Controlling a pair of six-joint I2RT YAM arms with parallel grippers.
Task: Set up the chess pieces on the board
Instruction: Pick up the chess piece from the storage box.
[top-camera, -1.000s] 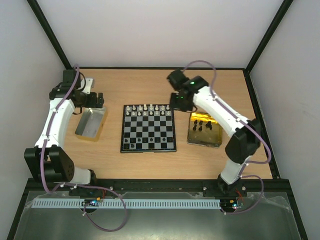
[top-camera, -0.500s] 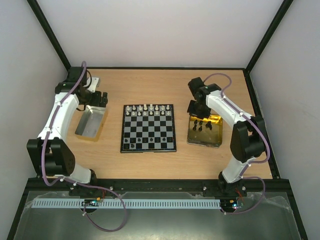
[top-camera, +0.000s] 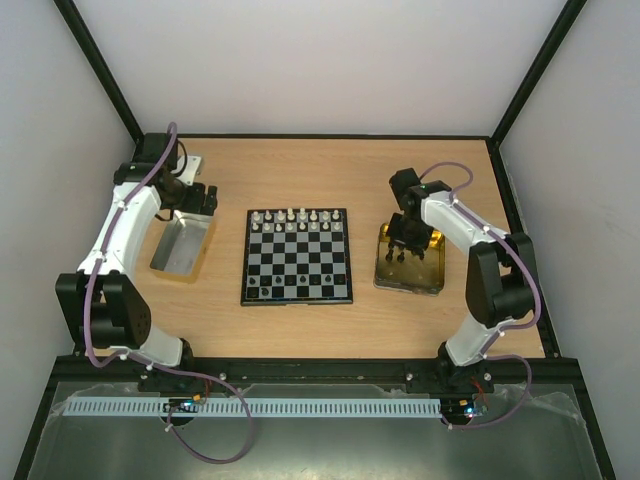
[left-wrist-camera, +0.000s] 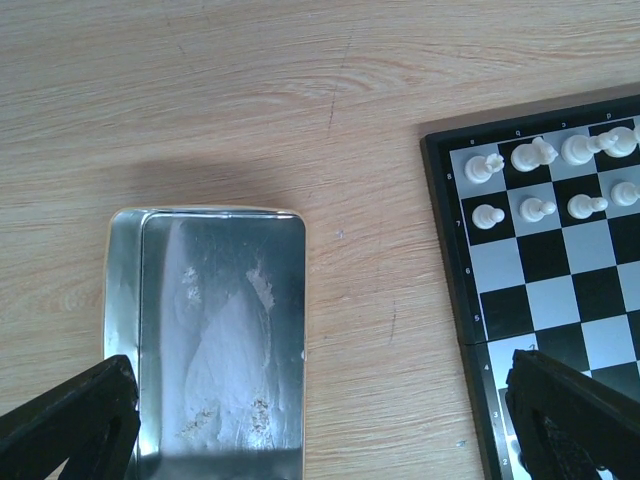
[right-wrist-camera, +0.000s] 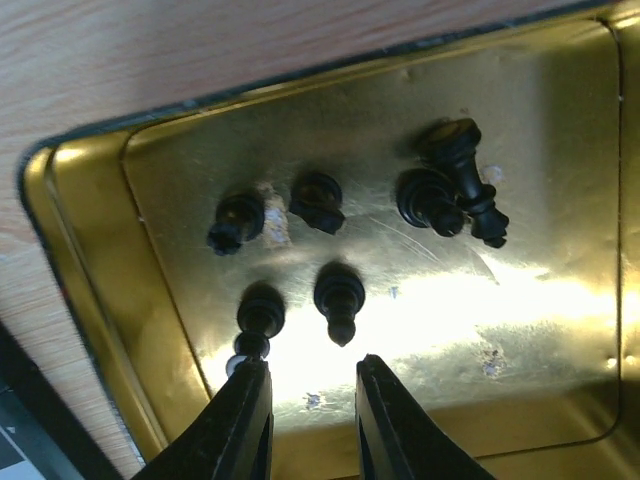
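The board (top-camera: 297, 256) lies mid-table with white pieces (top-camera: 296, 220) in its two far rows and a few black pieces (top-camera: 263, 289) along its near side. It also shows in the left wrist view (left-wrist-camera: 560, 290). Several black pieces (right-wrist-camera: 339, 297) lie in the gold tray (right-wrist-camera: 90, 300), also seen from above (top-camera: 409, 280). My right gripper (right-wrist-camera: 310, 385) is open and empty, low over the tray, just short of a black pawn. My left gripper (top-camera: 196, 200) hovers open and empty over the silver tray (left-wrist-camera: 220, 330).
The silver-grey tray (top-camera: 183, 246) holds no pieces and lies left of the board. Black frame posts and white walls enclose the table. Bare wood lies beyond the board and along the near edge.
My right arm has swung from the board's far right corner over to the gold tray and come down over the black pieces. My left arm shifted slightly.
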